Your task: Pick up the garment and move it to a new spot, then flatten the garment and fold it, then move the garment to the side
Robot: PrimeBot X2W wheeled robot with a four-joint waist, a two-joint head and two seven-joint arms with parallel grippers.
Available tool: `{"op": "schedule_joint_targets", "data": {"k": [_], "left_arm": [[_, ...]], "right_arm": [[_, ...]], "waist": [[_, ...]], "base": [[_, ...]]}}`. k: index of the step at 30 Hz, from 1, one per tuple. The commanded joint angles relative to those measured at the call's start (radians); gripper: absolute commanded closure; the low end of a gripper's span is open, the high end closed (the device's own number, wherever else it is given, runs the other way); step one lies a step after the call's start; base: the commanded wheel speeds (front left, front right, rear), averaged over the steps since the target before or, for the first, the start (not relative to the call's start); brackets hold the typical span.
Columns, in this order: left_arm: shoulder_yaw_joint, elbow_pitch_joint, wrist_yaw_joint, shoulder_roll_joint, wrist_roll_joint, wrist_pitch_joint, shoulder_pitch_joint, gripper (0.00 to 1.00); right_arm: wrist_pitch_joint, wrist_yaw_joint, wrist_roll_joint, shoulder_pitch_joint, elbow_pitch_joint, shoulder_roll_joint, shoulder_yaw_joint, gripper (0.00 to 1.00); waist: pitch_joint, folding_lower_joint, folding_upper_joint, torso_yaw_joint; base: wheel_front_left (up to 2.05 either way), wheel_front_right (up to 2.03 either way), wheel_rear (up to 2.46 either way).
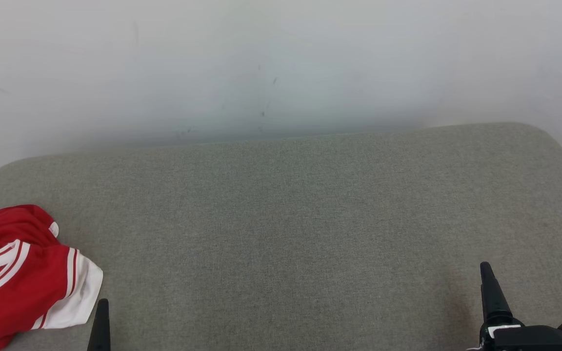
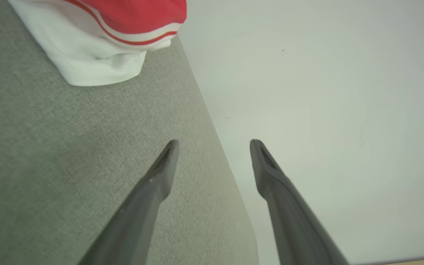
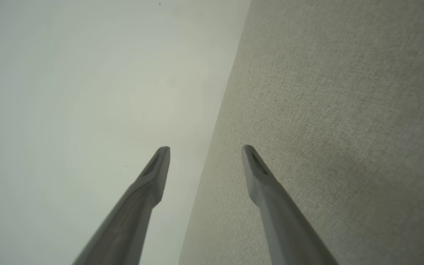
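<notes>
Head view: 1 red-and-white garment [image 1: 22, 273] lies crumpled at far left of grey fabric tabletop [image 1: 281, 219], just beside left tool [image 1: 101, 321]; right tool [image 1: 493, 292] at lower right, well apart from it.
Left wrist view: 2 fingers [image 2: 166, 162] spread wide, holding nothing, w/ garment's white hem near.
Right wrist view: 2 fingers [image 3: 158, 165] also wide apart & empty, over tabletop's edge.

The garment [image 1: 15, 273] is red with white stripes and a broad white edge. It lies crumpled at the lower left of the head view
</notes>
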Motion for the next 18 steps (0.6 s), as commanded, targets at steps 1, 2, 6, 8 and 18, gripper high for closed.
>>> {"op": "schedule_joint_targets", "data": {"k": [1,2,6,8,18], "left_arm": [[0.003,-0.027,-0.005,0.004,0.043,-0.009,-0.002,0.00],[0.001,-0.033,-0.005,0.005,0.061,-0.013,0.000,0.00],[-0.012,-0.049,-0.007,0.005,0.146,-0.028,0.008,0.00],[-0.015,-0.055,-0.008,0.005,0.183,-0.036,0.012,0.00],[-0.043,-0.087,0.020,0.006,0.370,-0.070,0.025,0.00]], "right_arm": [[-0.007,0.000,-0.053,-0.008,-0.022,-0.003,-0.002,0.00],[-0.009,0.000,-0.078,-0.007,-0.026,-0.002,0.001,0.00],[-0.016,0.000,-0.177,-0.004,-0.028,-0.006,0.020,0.00],[-0.019,0.000,-0.219,-0.003,-0.028,-0.007,0.028,0.00],[-0.036,0.000,-0.443,-0.021,0.023,-0.020,0.077,0.00]], "waist": [[-0.001,0.0000,0.0000,0.000],[-0.001,0.0000,0.0000,-0.001],[-0.004,0.0000,0.0000,-0.003],[-0.006,0.0000,0.0000,-0.004],[-0.016,0.0000,0.0000,-0.010]], "base": [[0.00,0.00,0.00],[0.00,0.00,0.00],[0.00,0.00,0.00],[0.00,0.00,0.00],[0.00,0.00,0.00]]}}
